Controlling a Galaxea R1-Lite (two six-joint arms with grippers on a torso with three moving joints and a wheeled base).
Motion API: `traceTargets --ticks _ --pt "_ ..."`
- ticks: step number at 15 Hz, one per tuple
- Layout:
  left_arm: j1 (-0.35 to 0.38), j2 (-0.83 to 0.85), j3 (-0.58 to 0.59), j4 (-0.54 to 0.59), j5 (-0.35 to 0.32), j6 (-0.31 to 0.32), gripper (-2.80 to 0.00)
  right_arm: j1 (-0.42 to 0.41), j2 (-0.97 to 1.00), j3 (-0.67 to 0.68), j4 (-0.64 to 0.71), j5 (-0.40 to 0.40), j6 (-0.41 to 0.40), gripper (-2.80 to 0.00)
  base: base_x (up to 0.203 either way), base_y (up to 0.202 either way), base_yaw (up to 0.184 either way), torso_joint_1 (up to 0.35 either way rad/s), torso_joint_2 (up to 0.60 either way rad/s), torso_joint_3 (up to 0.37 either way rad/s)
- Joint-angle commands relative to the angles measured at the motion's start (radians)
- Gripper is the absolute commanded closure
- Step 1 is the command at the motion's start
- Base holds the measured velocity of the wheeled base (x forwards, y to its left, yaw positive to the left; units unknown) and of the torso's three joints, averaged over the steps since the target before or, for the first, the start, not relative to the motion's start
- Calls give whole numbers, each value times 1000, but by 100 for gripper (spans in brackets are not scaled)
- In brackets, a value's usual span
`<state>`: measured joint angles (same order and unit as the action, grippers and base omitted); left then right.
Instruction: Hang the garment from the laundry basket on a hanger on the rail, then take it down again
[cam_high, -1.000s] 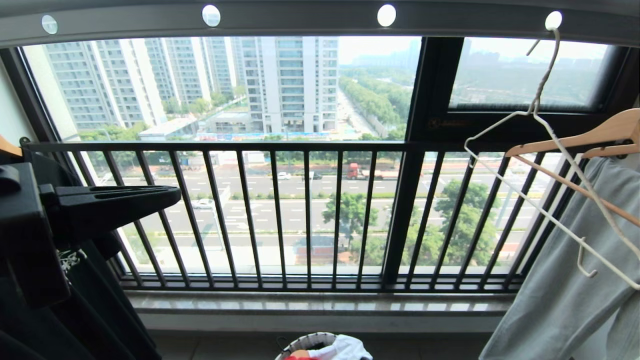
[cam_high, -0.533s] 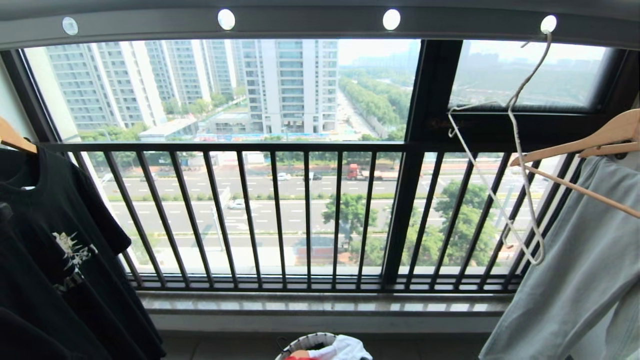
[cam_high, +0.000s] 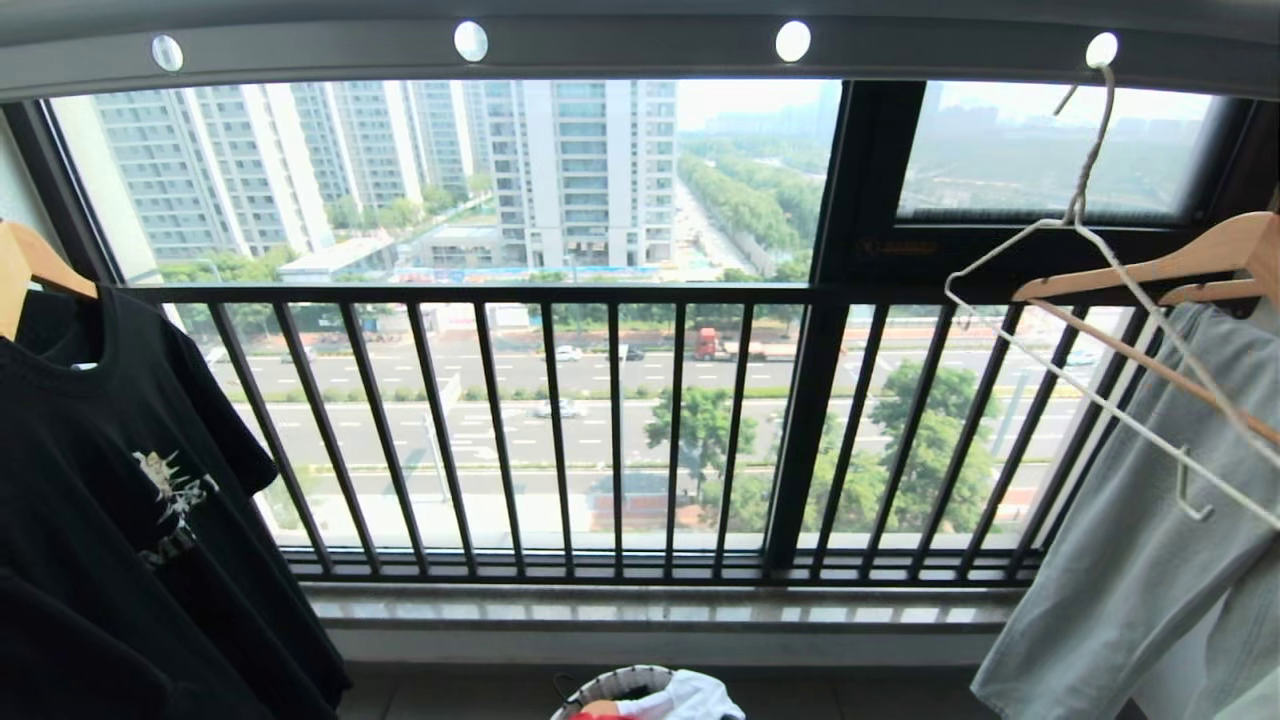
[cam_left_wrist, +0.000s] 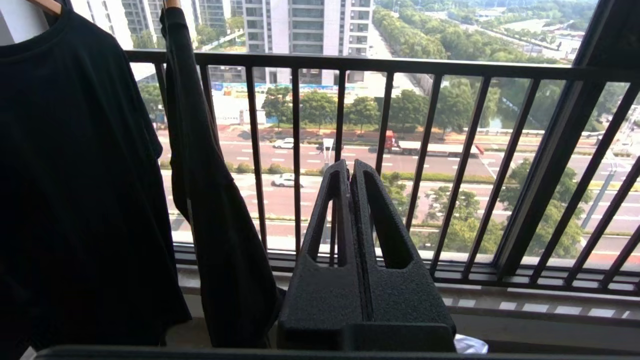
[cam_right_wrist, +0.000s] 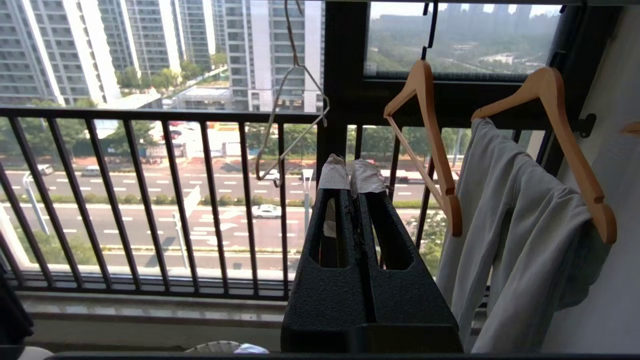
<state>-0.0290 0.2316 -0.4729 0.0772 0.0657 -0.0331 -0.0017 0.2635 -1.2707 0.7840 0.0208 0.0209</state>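
1. Your rail (cam_high: 640, 45) runs across the top of the head view, grey, with round bright holes along it

2. Your hanger (cam_high: 1085, 330), the thin off-white wire one, hangs bare by its hook from the hole at the rail's right end. It is tilted, its lower bar slanting down to the right across the pale grey-green garment (cam_high: 1140, 560). In the right wrist view the same hanger (cam_right_wrist: 292, 115) shows before the black railing (cam_high: 600, 430), with nothing on it

3. Your laundry basket (cam_high: 605, 690) sits on the floor at the bottom edge of the head view, below the window sill; only its white weave and black rim show. A sliver of the red garment (cam_high: 597, 716) shows inside at the rim, beside a white cloth (cam_high: 690, 697). The rest of the garment is cut off by the frame

4. Your left tool (cam_left_wrist: 349, 172) has its fingers pressed together and holds nothing. It points level at the railing, just beside the black printed T-shirt (cam_high: 120, 520)

5. Your right tool (cam_right_wrist: 350, 172) is likewise closed up and empty, its tips wrapped in pale tape. It points at the railing, between the wire hanger and the wooden hangers (cam_right_wrist: 430, 140)

6. Neither tool appears in the head view

7. The grey-green garment hangs on a wooden hanger at the right; the black T-shirt hangs on one at the left
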Motion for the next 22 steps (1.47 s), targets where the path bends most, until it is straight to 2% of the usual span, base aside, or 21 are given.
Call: traceTargets --ticks 1,3,6,9,12,13,14,16,19,20,22 --pt "16 -173 149 2 -7 27 0 0 -144 181 5 30 -14 0 0 0 0 0 0 0" --pt "19 -221 274 -6 -11 108 0 5 -224 379 -35 54 -16 0 0 0 0 0 0 0" --pt "20 -231 386 -11 -25 192 0 8 -255 656 -222 66 62 0 0 0 0 0 0 0" --pt "20 -232 439 -27 -75 198 0 9 -262 950 -469 68 53 0 0 0 0 0 0 0" --pt "20 -232 459 -30 -99 191 0 9 -264 1219 -746 62 -63 0 0 0 0 0 0 0" --pt "20 -230 459 -30 -99 183 0 9 -265 1258 -828 56 -93 0 0 0 0 0 0 0" --pt "20 -231 459 -30 -99 158 0 9 -264 1259 -829 52 -104 0 0 0 0 0 0 0" --pt "20 -232 459 -30 -99 107 0 9 -264 1246 -777 35 -63 0 0 0 0 0 0 0" --pt "20 -232 459 -30 -98 101 0 9 -264 1243 -757 -2 20 0 0 0 0 0 0 0" --pt "20 -232 459 -30 -98 100 0 9 -265 1246 -760 -27 12 0 0 0 0 0 0 0" --pt "20 -232 459 -30 -95 94 0 9 -264 1258 -757 -25 -84 0 0 0 0 0 0 0"
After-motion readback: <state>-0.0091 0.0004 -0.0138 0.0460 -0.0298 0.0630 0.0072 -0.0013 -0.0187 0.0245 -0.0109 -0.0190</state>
